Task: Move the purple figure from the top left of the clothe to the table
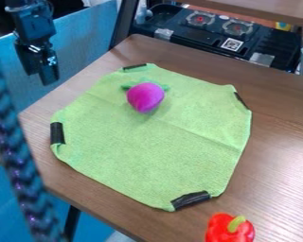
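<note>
The black gripper hangs at the upper left, beyond the table's edge and over the blue background, well apart from the cloth. A rounded purple-pink figure with green leaves lies on the upper part of the green cloth, its tapered end towards the camera. Black tape holds down the cloth's corners on the brown wooden table.
A red pepper toy with a green stem is at the bottom right. A dark, blurred braided cable runs down the left side in the foreground. Behind the table stands a black case with two round fittings.
</note>
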